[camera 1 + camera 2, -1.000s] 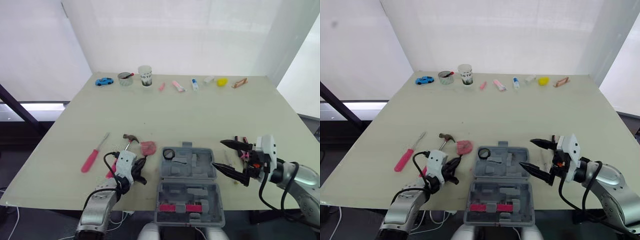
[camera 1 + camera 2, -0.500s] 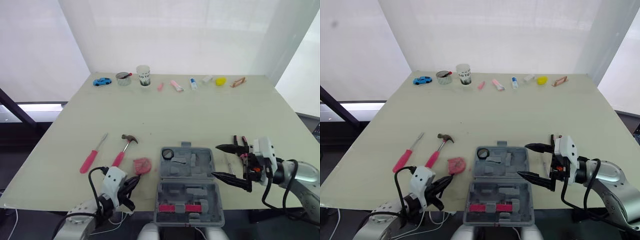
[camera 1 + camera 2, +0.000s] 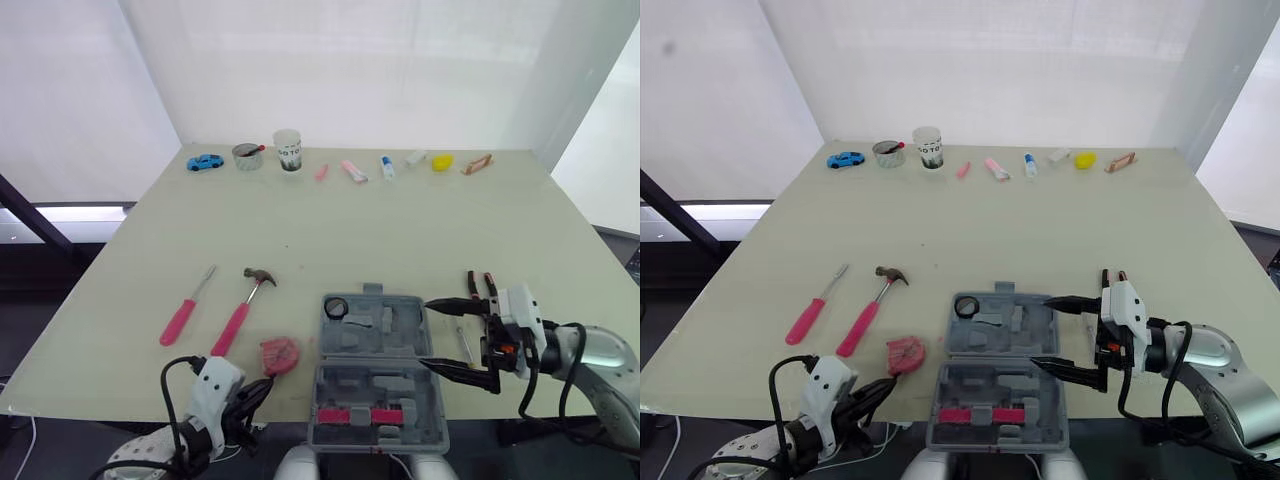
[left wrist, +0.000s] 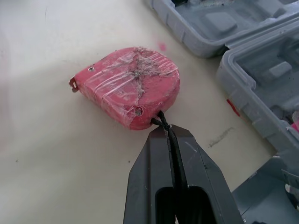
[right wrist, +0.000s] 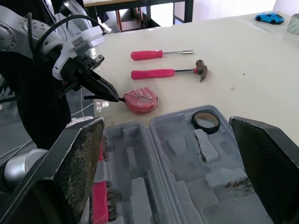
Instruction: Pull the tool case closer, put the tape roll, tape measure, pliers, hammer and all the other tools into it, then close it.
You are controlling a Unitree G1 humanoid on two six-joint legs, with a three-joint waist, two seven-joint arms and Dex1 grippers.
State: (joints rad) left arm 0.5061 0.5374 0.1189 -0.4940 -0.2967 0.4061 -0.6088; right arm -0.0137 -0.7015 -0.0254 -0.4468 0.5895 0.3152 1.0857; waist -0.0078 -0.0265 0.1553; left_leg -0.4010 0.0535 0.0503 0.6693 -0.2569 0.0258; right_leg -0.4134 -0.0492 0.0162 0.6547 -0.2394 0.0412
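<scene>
So, the grey plastic tool case point(image 3: 378, 375) is laid open near the front edge of the pale beige table point(image 3: 400, 230), with both moulded halves facing up. The red, rounded tape measure point(image 4: 128, 91) is parked flat on the tabletop just left of the case, about level with its hinge and not touching it. It's wrapped in scuffed clear film, a small metal tab sticks out at one end, and a thin black cord is tied on at the other. That cord is pinched between the clenched fingers of the left gripper point(image 4: 164, 133), so only the cord is gripped, not the body. The right gripper point(image 3: 424, 332) is spread wide at the case's right edge, one fingertip by the far half's corner and the other by the hinge; contact with the case can't be made out. A black tape roll point(image 3: 335, 307) is seated in the case's far-left pocket, and a pinkish-red bar point(image 3: 360, 415) is lodged in the near half. Further left of the case, a red-handled hammer point(image 3: 240, 310) and a red-handled screwdriver point(image 3: 185, 312) are laid side by side. Red-handled pliers point(image 3: 480, 285) are found right of the case.
</scene>
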